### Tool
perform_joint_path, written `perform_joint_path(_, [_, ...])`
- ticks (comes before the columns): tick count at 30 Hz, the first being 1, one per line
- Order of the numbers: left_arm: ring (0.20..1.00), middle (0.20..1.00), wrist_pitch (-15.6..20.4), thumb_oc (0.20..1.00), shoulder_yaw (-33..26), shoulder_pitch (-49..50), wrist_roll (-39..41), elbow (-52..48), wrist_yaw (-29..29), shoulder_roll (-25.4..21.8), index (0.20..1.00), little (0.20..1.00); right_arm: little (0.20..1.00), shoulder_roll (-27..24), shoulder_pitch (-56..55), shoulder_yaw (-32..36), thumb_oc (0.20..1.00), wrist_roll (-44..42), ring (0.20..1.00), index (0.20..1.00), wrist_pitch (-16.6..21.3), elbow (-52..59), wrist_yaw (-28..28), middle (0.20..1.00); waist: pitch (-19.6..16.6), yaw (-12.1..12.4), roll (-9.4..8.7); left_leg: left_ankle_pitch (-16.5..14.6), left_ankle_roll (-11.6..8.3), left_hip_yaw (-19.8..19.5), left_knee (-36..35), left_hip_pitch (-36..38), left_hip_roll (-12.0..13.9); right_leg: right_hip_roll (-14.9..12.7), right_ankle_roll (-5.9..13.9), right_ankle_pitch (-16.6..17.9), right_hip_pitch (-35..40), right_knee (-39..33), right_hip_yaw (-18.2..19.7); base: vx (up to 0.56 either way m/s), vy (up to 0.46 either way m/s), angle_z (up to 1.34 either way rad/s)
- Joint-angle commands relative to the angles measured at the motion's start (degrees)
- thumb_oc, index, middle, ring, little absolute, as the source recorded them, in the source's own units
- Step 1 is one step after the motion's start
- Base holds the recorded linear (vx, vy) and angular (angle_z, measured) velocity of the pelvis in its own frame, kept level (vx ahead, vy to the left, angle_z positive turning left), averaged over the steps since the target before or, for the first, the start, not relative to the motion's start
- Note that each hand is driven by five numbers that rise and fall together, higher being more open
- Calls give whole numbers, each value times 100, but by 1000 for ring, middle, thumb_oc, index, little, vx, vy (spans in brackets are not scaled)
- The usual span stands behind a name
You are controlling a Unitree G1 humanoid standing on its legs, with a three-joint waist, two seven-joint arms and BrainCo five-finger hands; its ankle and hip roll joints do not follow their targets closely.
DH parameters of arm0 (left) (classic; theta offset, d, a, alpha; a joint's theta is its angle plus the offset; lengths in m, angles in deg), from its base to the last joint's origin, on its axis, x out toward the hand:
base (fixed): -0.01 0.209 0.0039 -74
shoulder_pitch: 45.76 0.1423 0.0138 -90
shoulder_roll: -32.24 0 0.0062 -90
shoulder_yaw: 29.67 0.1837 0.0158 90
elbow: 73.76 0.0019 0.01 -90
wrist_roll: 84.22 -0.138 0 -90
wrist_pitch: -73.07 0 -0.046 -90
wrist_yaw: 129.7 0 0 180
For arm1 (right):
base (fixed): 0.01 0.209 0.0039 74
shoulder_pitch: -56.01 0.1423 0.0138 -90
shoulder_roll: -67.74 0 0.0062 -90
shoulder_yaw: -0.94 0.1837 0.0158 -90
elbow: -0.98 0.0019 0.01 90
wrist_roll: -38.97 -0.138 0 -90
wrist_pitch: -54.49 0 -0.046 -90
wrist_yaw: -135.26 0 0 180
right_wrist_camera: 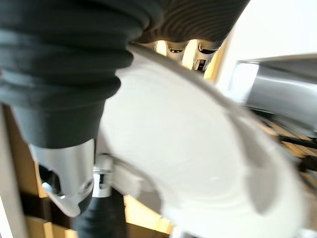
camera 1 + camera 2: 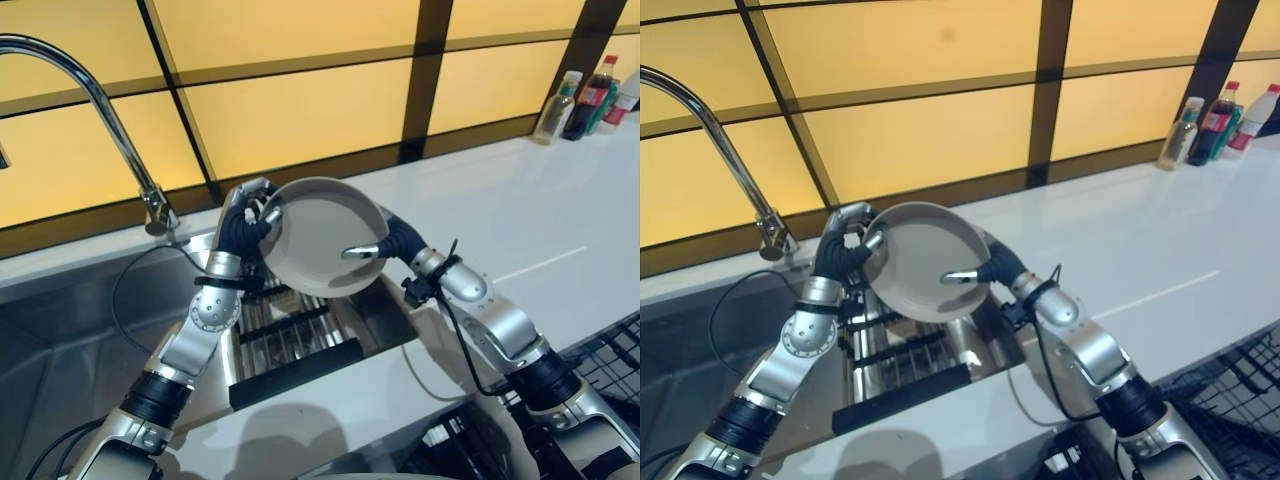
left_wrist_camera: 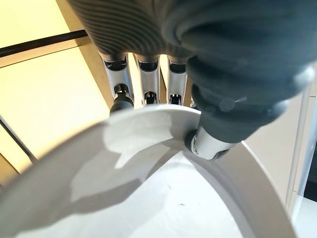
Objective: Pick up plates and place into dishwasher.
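**Plate lifted, not yet in the dishwasher**

One grey plate [image 2: 322, 237] is held up over the sink rack [image 2: 290, 335]. It is pinched at its rim by the left robot hand [image 2: 243, 225]; the right robot hand [image 2: 385, 243] is still open. It must yet be put in the dishwasher.

A white counter [image 2: 520, 215] runs along the amber wall. A steel sink [image 2: 60, 345] is sunk into it at the left, with a curved tap [image 2: 95, 95] behind and a rack [image 2: 290, 335] set inside. Bottles [image 2: 585, 100], perhaps three or four, stand at the counter's far right corner.
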Motion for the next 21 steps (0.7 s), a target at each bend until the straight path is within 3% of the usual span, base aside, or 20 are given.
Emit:
perform_joint_path(1, [200, 200, 197, 200, 18, -701, 121, -95, -134, -2, 200, 200, 1000, 215, 472, -70, 1000, -256, 1000, 1000, 28, 31, 113, 1000, -190, 168, -445, -837, 206, 98, 322, 49, -311, -222, 451, 341, -100, -503, 102, 0, 0, 0])
perform_joint_path(5, [200, 200, 158, 200, -16, -670, 100, -114, -131, 0, 200, 200, 1000, 235, 359, -73, 1000, -327, 1000, 1000, -252, -31, 87, 1000, -167, 177, -460, -825, 202, 94, 301, 59, -309, -235, 460, 352, -87, -519, 83, 0, 0, 0])
perform_joint_path(6, [200, 200, 150, 200, -21, -662, 120, -117, -125, -4, 200, 200, 928, 254, 334, -89, 928, -368, 928, 928, -286, -53, 78, 928, -162, 183, -461, -825, 201, 87, 295, 66, -310, -238, 461, 354, -80, -525, 77, 0, 0, 0])
perform_joint_path(7, [200, 200, 159, 200, -32, -649, 117, -106, -122, -3, 200, 200, 322, 259, 323, -106, 322, -404, 322, 322, -266, -73, 90, 322, -159, 187, -464, -823, 200, 85, 284, 76, -308, -240, 462, 356, -72, -531, 72, 0, 0, 0])
perform_joint_path(8, [200, 200, 164, 200, -34, -642, 117, -86, -132, 1, 200, 200, 200, 264, 328, -118, 200, -443, 200, 200, -231, -78, 106, 200, -156, 188, -463, -821, 198, 82, 281, 84, -306, -241, 462, 357, -66, -532, 71, 0, 0, 0])
perform_joint_path(21, [200, 200, 222, 200, -107, -496, 260, 37, -29, 135, 200, 200, 200, 470, 257, 61, 200, -491, 200, 200, 52, -34, 277, 200, -176, 193, -439, -832, 213, 115, 287, 105, -304, -240, 463, 382, -54, -567, 98, -1, 2, 1])
